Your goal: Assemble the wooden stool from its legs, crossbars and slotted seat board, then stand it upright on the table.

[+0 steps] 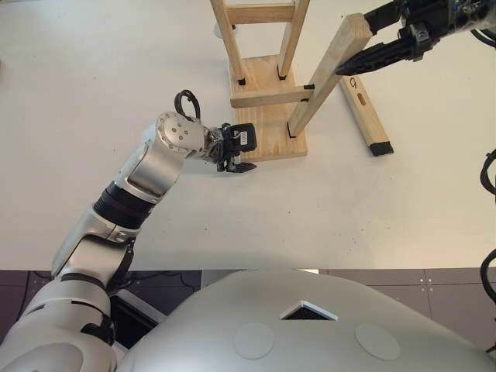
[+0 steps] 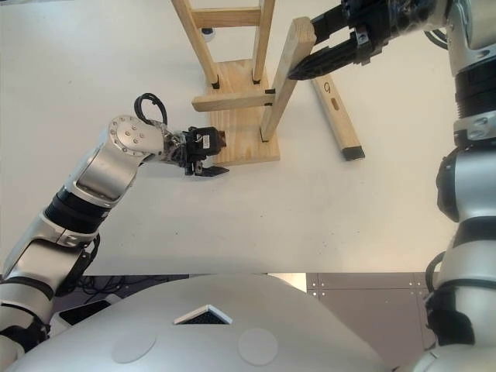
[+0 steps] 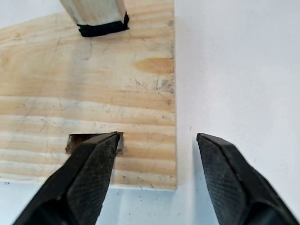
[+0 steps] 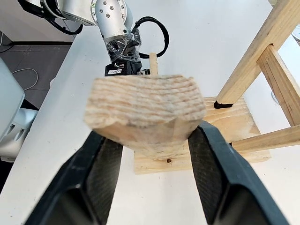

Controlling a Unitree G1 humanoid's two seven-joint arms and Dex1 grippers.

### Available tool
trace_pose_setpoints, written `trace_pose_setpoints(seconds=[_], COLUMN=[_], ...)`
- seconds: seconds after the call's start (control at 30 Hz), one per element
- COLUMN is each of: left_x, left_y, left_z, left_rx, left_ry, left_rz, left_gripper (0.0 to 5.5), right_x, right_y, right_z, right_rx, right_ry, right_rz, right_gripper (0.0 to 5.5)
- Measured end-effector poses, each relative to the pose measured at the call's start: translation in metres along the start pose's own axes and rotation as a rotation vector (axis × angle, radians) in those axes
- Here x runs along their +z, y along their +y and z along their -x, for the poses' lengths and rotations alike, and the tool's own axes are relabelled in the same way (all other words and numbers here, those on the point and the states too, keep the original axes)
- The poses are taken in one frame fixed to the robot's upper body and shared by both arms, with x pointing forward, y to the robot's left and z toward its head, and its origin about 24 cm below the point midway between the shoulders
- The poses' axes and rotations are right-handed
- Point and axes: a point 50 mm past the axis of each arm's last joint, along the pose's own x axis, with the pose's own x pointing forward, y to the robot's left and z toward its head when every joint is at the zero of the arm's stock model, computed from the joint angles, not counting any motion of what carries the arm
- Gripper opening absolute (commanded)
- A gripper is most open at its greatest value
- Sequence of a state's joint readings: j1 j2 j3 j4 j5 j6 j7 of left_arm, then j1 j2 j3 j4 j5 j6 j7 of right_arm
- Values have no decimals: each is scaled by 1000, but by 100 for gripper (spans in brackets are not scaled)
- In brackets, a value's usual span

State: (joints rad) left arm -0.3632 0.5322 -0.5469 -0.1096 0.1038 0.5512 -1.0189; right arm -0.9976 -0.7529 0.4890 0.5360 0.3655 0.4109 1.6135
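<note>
Seating the 3rd leg looks to be the step in hand: the seat board lies flat on the table, underside up, so that legs can be dropped into its slots from above. 2 legs already stand at the board's far side, tied together high up by a crossbar. The right gripper is clamped tight on the top end of a tilted leg whose foot sits at the board's near right corner; gripping the high end probably gives it leverage to swing the leg upright. A lower crossbar runs from that leg across above the board toward its left edge, where its end appears free. The left gripper sits low at the board's near left corner with its fingers spread wide and nothing between them but the board's edge, 1 finger over the wood beside the empty slot, the other over bare table, likely placed to stop the board sliding. A 4th leg lies loose just beside the board's right edge, probably for that slot.
</note>
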Motion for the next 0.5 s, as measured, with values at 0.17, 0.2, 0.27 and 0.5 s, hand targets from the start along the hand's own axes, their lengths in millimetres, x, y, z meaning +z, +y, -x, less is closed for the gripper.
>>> trace_pose_setpoints(seconds=[0.17, 0.2, 0.27, 0.5], left_x=[-3, -4, -8, -17], left_y=[-12, -16, -24, -31], left_z=[6, 9, 16, 29], left_rx=[-27, -37, -72, -72], left_ry=[-64, -81, -100, -136], left_rz=[60, 72, 84, 140], left_gripper=[303, 303, 303, 303], right_x=[-42, -43, -46, -67], right_y=[4, 6, 12, 40], right_z=[-34, -34, -30, 12], right_rx=[102, 110, 124, 47], right_ry=[-68, -94, -161, -161], right_rz=[-315, -341, -380, -390], right_gripper=[330, 330, 330, 330])
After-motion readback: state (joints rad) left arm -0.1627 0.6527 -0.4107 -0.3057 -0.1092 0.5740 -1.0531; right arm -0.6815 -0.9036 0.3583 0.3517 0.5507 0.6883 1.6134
